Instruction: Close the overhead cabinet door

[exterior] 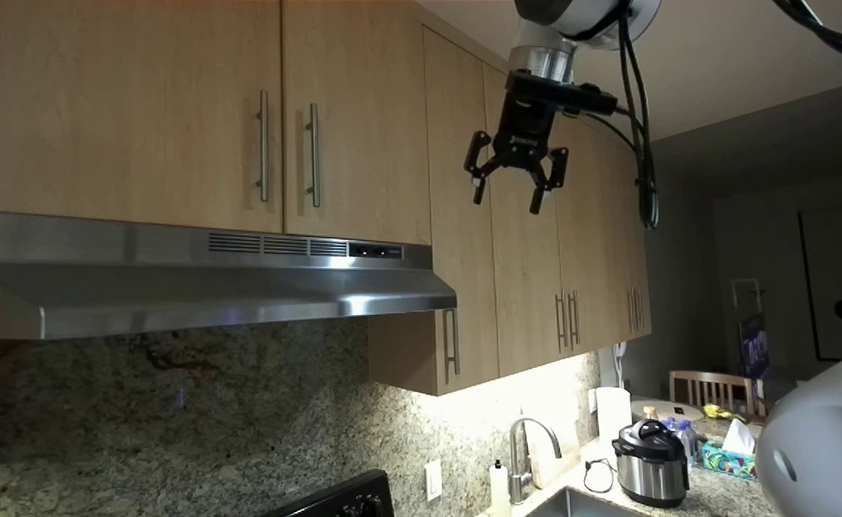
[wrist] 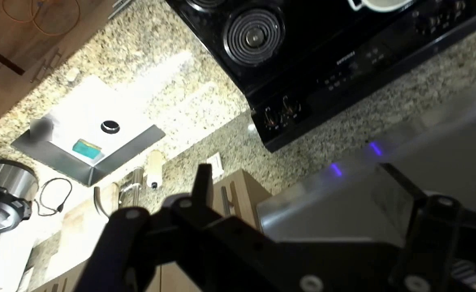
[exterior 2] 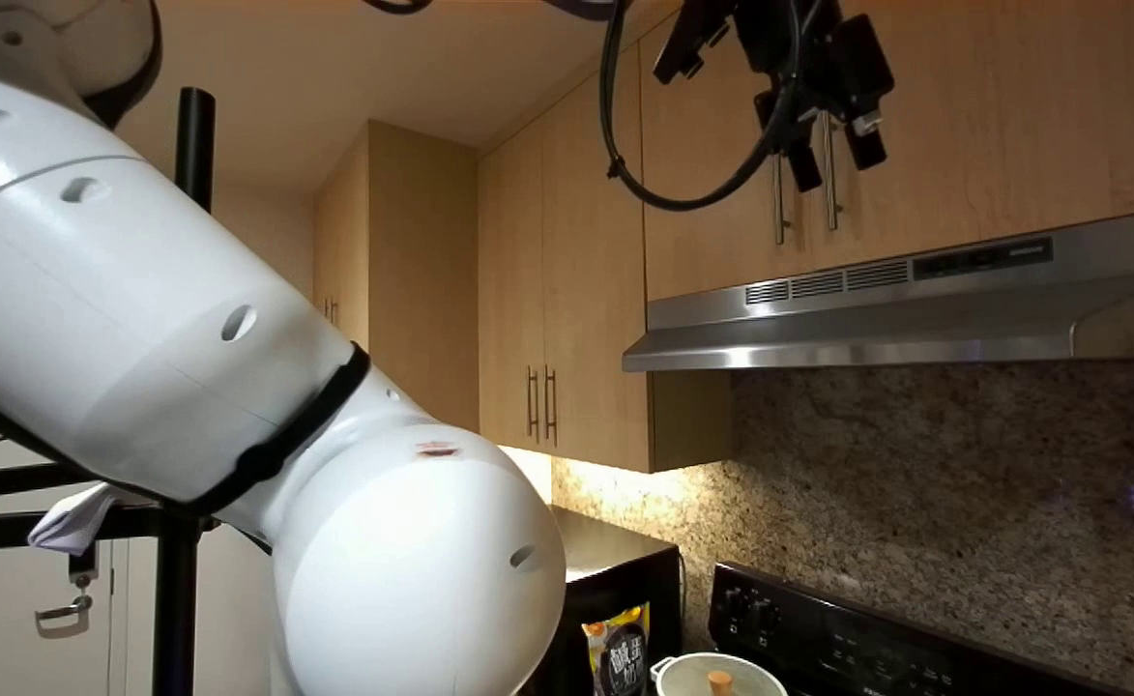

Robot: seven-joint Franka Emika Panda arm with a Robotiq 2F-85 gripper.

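Observation:
The overhead cabinet door is a light-wood panel above the range hood, with a vertical silver bar handle along its left edge. It looks flush with its neighbours. It also shows in an exterior view, where the gripper covers part of its handle. The door is out of the wrist view. My gripper is open and empty, pointing down, with its fingers apart. It hangs to the right of the door in that picture. It also shows open in an exterior view and in the wrist view.
The twin door stands left of the door. The steel range hood juts out below both. Lower-reaching cabinet doors stand to the right. A black stove and a sink lie below. Cables hang beside the gripper.

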